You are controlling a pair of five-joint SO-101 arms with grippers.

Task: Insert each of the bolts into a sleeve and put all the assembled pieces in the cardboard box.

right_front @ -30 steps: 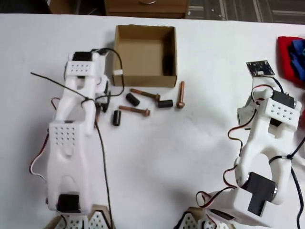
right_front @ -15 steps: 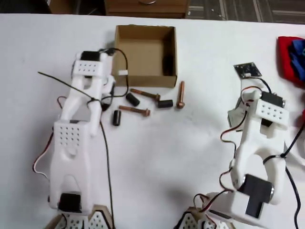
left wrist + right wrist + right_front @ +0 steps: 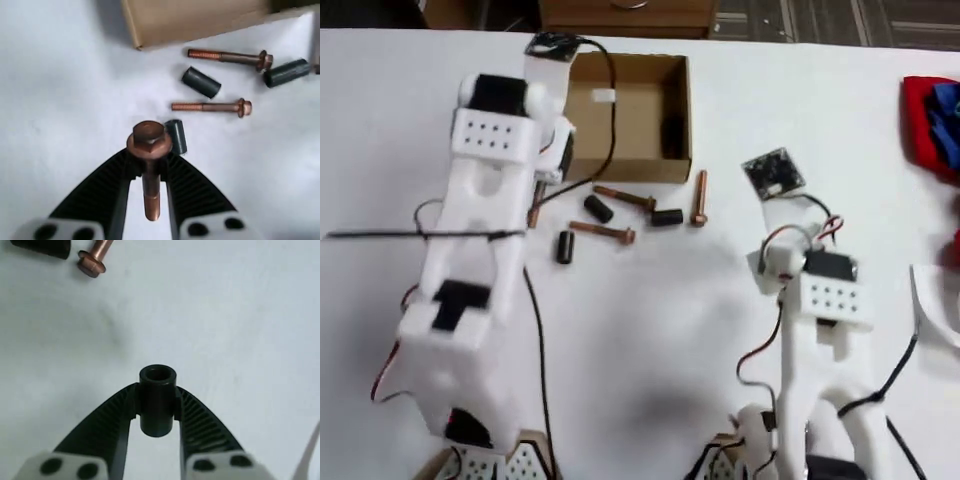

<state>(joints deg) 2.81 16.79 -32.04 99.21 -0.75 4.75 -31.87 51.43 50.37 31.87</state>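
Observation:
My left gripper (image 3: pixel 149 165) is shut on a copper bolt (image 3: pixel 148 142), held above the table beside the cardboard box (image 3: pixel 200 20). In the high view this bolt (image 3: pixel 534 207) shows under the left arm's wrist. My right gripper (image 3: pixel 157 407) is shut on a black sleeve (image 3: pixel 157 400), its hole facing outward. Three loose bolts (image 3: pixel 625 197) (image 3: pixel 603 231) (image 3: pixel 700 197) and three loose sleeves (image 3: pixel 598 209) (image 3: pixel 667 217) (image 3: pixel 565 246) lie in front of the box (image 3: pixel 620 170). A dark piece (image 3: pixel 671 135) rests inside the box by its right wall.
The right arm (image 3: pixel 825 300) stands right of the middle, with bare white table between the two arms. A red and blue cloth (image 3: pixel 932 110) lies at the far right edge, and a white curved object (image 3: pixel 930 310) below it. A black tie (image 3: pixel 380 234) sticks out left.
The left arm has risen and moved toward the box with the bolt. The right arm has swung left and forward toward the table's middle with the sleeve.

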